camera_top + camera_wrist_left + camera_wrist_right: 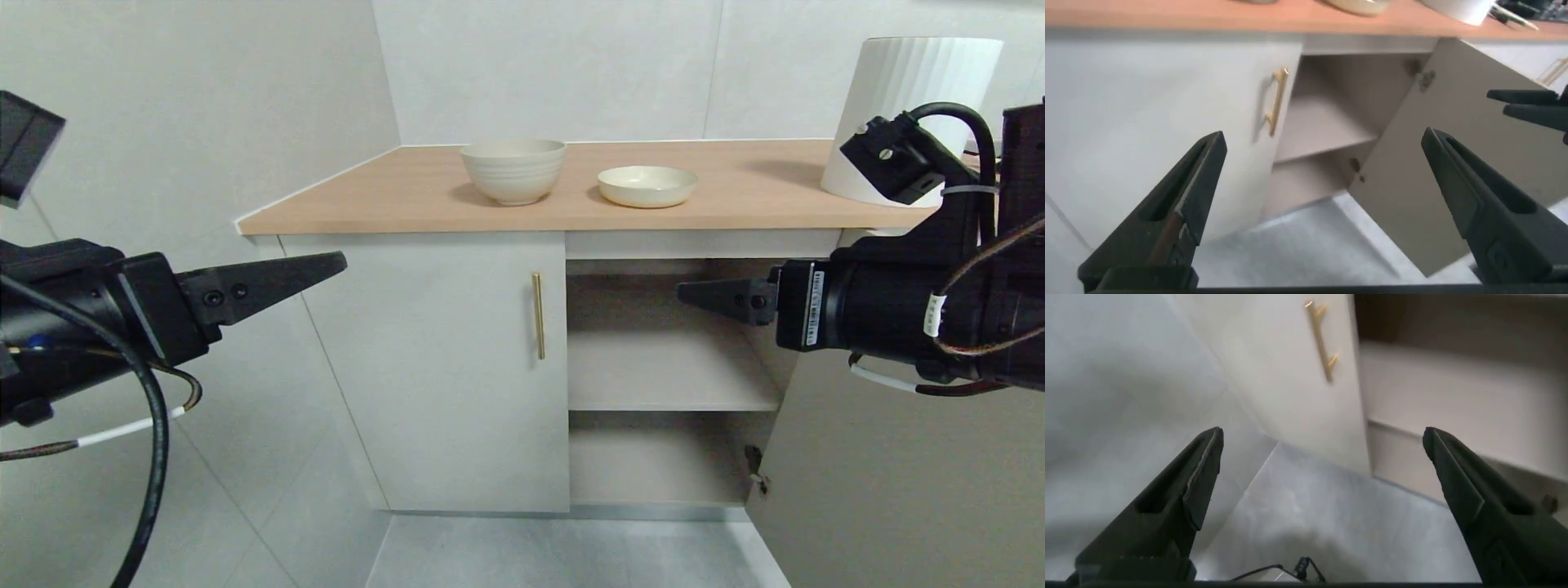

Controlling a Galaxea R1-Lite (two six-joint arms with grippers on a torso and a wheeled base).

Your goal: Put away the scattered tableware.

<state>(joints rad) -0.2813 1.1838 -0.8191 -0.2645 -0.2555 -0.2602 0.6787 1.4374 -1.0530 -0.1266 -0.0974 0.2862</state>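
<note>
The head camera looks forward and down at the worktop point(735, 208) and open cabinet point(661, 371) from farther back. The wrist cameras, past the left pincer point(1320, 139) and right pincer point(1320, 433), sit lower and nearer, sharing the gold handle point(1275, 102).

Holds left gripper point(331, 265) level, tip pointing inward, jaws spread wide — holds right gripper point(690, 294) opposite, likewise level and wide, well apart from it.
</note>
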